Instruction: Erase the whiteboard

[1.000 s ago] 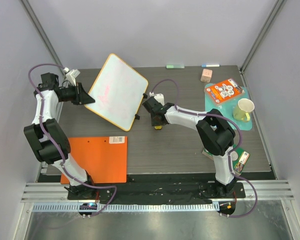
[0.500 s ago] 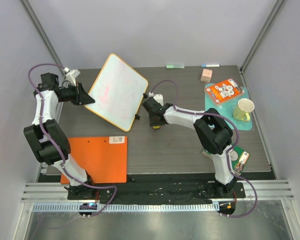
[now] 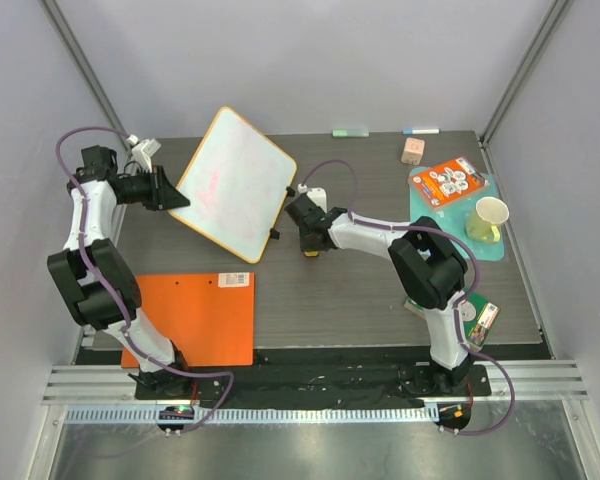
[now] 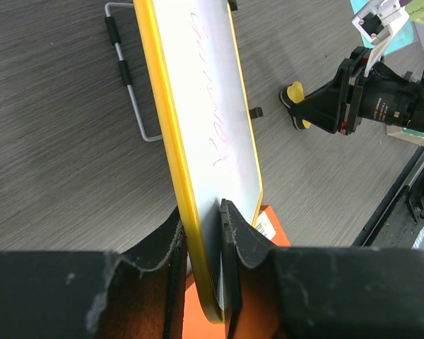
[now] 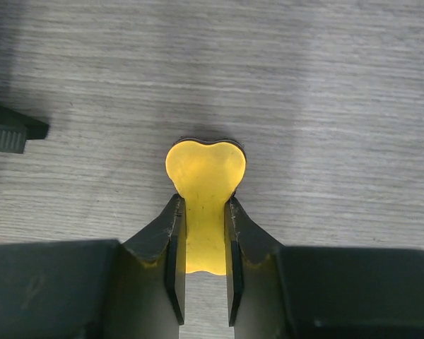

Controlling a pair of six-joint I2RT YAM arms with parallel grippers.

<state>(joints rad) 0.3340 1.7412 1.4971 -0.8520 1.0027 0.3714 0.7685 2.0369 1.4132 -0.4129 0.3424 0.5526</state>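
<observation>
Whiteboard [image 3: 235, 185] is tilted up at the far left of the table [image 3: 380, 290], its left edge pinched tight in the left gripper [image 3: 170, 193]. The right gripper [image 3: 312, 243] sits just beside the board's right edge, so the board lies to its left. It's clamped on a yellow eraser [image 5: 205, 173], low over the table. White face, yellow rim, faint pink scrawl yet to wipe.
</observation>
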